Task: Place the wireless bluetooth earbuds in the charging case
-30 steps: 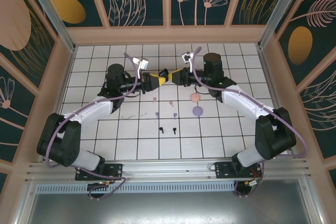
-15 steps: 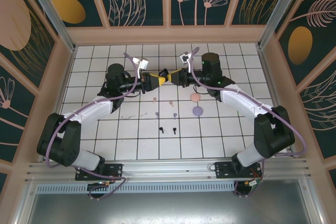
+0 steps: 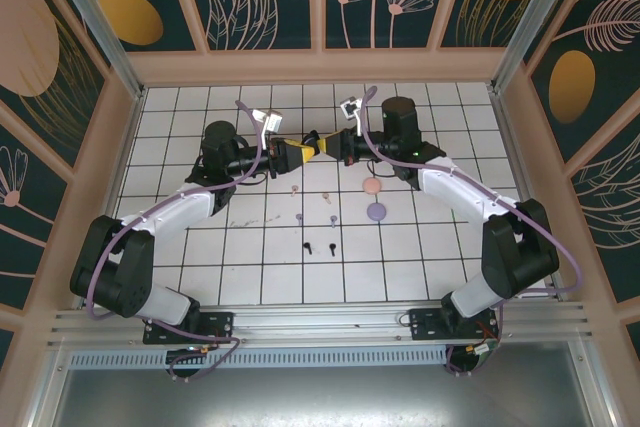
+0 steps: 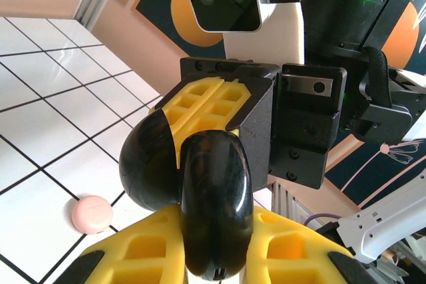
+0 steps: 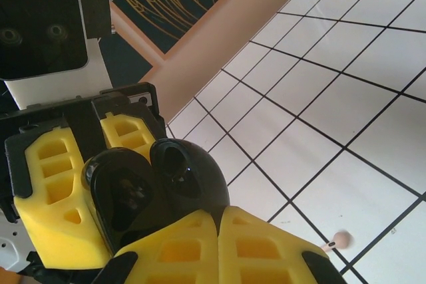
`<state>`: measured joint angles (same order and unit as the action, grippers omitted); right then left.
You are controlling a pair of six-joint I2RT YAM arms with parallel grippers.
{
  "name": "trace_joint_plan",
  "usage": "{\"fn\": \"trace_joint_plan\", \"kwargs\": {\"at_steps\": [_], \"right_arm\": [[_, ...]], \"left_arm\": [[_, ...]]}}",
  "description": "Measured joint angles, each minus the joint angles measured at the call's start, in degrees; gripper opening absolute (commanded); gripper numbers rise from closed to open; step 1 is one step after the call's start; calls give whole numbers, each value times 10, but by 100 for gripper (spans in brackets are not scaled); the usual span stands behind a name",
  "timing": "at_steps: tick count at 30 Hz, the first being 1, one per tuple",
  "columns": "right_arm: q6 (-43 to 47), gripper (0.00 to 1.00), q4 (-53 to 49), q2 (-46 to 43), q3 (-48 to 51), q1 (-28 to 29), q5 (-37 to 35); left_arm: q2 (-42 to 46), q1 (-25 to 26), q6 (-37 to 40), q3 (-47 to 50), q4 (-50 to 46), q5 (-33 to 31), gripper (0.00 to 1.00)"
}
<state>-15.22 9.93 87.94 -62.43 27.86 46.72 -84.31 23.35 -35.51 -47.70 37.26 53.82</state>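
Open black charging case (image 3: 314,141) gripped at upper centre.
Left jaws are closed on it; right jaws are shut together with their tips at it.

The case (image 4: 212,211) is black plastic, smooth and highly glossy, mirroring the lights. The yellow fingers (image 4: 296,251) along the bottom of the left wrist view are matt plastic, moulded in open cells. The black block (image 4: 303,124) at centre right is matt too. The table (image 4: 40,131) is white and smooth with a faint sheen. A pink disc (image 4: 92,214) at lower left looks matt. In the top view, the arm shells (image 3: 180,212) are smooth white plastic and the rail (image 3: 320,332) along the bottom is bare metal.
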Motion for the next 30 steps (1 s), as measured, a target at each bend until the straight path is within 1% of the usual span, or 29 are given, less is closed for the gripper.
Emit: {"fn": "trace_joint_plan", "kwargs": {"at_steps": [1, 2, 4, 5, 7, 10, 13, 17, 20, 23, 26, 30], "right_arm": [[1, 0, -3, 0, -1, 0, -2], [3, 0, -6, 0, -3, 0, -3], [9, 0, -20, 0, -10, 1, -12], [14, 0, -30, 0, -16, 1, -21], [25, 0, -52, 2, -31, 1, -40], [50, 0, -90, 12, -63, 1, -72], [84, 0, -131, 23, -90, 1, -102], [150, 0, -195, 52, -132, 1, -148], [205, 0, -240, 78, -163, -1, -182], [253, 0, -279, 95, -183, -4, -201], [288, 0, -306, 98, -188, -8, -202], [319, 0, -328, 98, -188, -10, -193]], "left_arm": [[0, 0, 3, 0, 0, -3, 41], [0, 0, 8, 0, -1, -8, 51], [1, 2, 20, 0, -12, -23, 62], [2, 2, 28, 0, -22, -34, 67], [8, 2, 49, 0, -49, -54, 72], [21, 2, 90, -13, -108, -80, 77], [32, 2, 140, -50, -177, -100, 82], [35, -1, 206, -111, -264, -113, 84], [23, -5, 258, -169, -342, -115, 83], [-10, -10, 307, -229, -415, -110, 80], [-49, -13, 349, -272, -484, -103, 75], [-104, -16, 392, -317, -569, -82, 65]]}}
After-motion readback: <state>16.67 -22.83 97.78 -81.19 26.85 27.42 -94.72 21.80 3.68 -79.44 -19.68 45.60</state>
